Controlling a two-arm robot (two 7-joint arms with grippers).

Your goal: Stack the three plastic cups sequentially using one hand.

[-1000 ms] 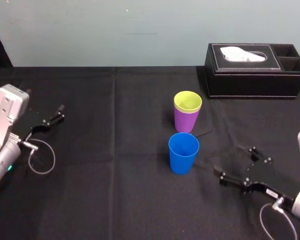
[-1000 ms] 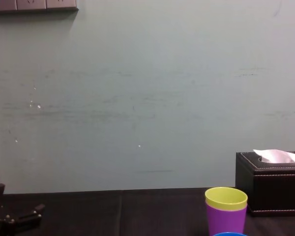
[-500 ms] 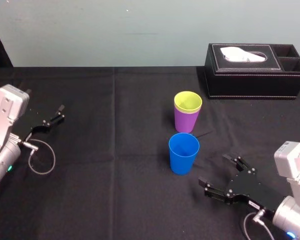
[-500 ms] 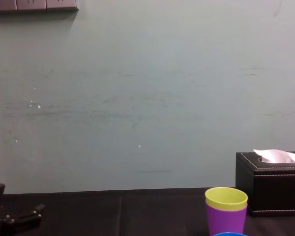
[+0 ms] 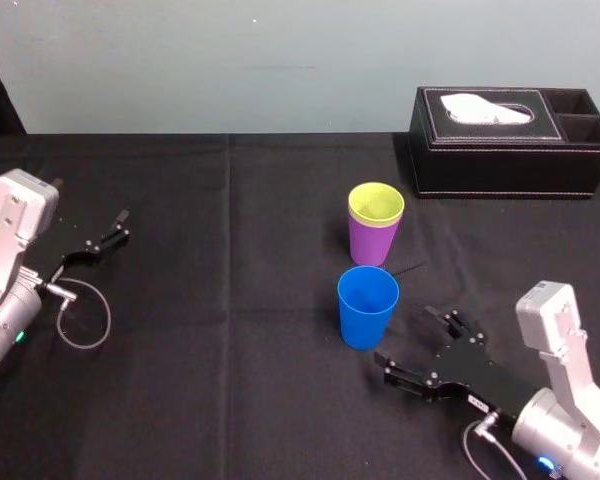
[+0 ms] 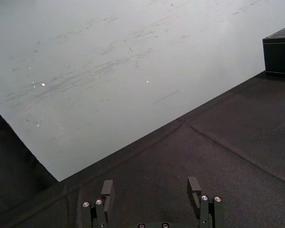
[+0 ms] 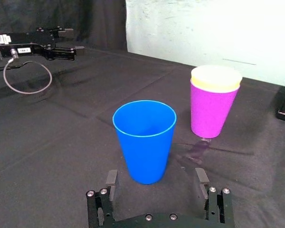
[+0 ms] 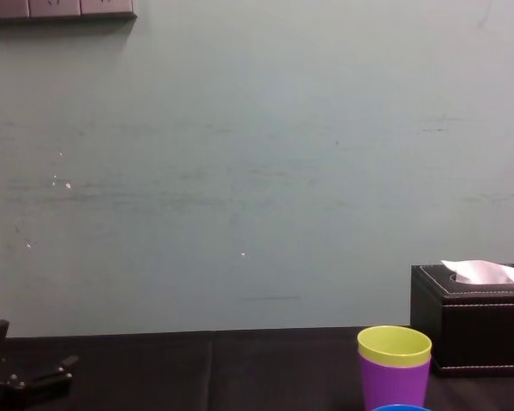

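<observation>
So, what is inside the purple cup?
The yellow-green cup is nested inside the purple cup; only its top band and rim show. Its lower body is covered by the purple wall, so the purple cup's bottom cannot be seen.

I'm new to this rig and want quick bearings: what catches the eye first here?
The bright colours in the middle: a blue cup stands alone, and just behind it a yellow-green cup sits nested in a purple cup. The right gripper, jaws open, points at the blue cup from its near right; the left gripper is parked far left.
</observation>
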